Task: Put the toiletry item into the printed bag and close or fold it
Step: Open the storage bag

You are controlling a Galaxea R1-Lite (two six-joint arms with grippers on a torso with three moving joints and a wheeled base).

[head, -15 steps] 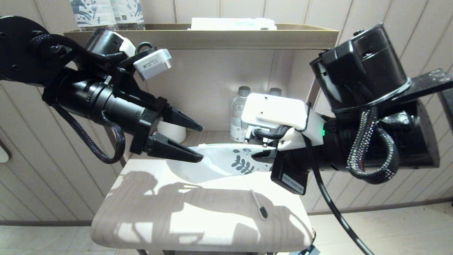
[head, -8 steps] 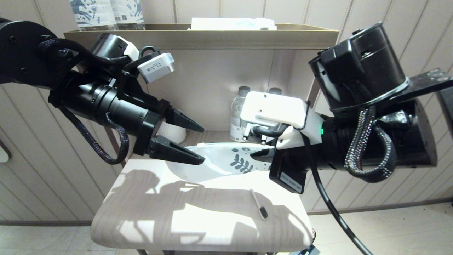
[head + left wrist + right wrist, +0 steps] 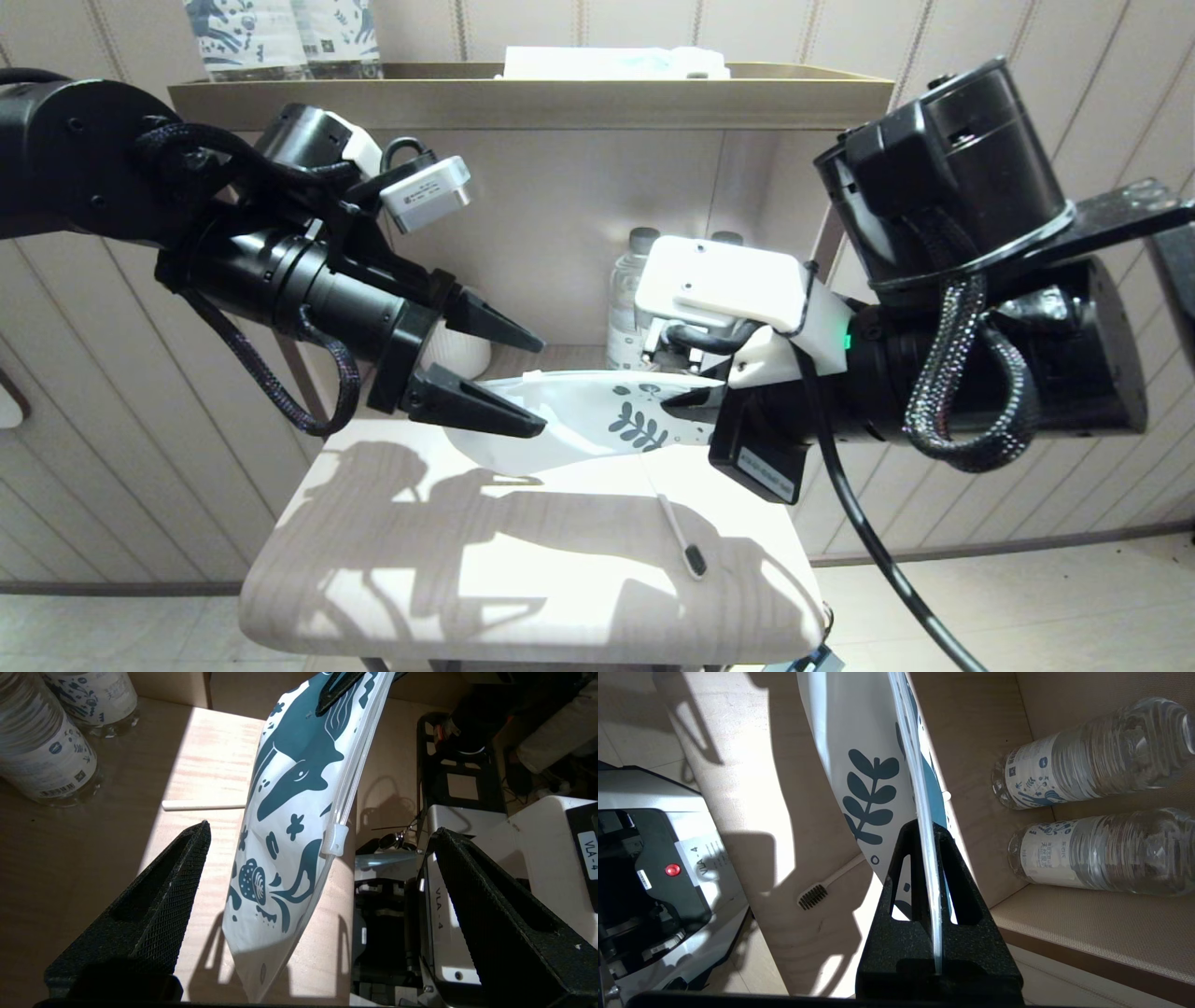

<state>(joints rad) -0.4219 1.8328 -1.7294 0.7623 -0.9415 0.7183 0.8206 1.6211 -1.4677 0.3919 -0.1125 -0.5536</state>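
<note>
Right gripper (image 3: 927,868) clamped on printed bag (image 3: 597,425) zipper edge, bag lifted above table (image 3: 373,569). Left gripper (image 3: 523,387) jaws apart around bag's free end. Toiletry item (image 3: 680,534) on table, below bag. Risk: 1-sided pinch lets bag twist, mouth stays closed.

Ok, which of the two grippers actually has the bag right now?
The right gripper, pinched shut on the printed bag at its zip edge. The left gripper is open, its fingers either side without touching.
</note>
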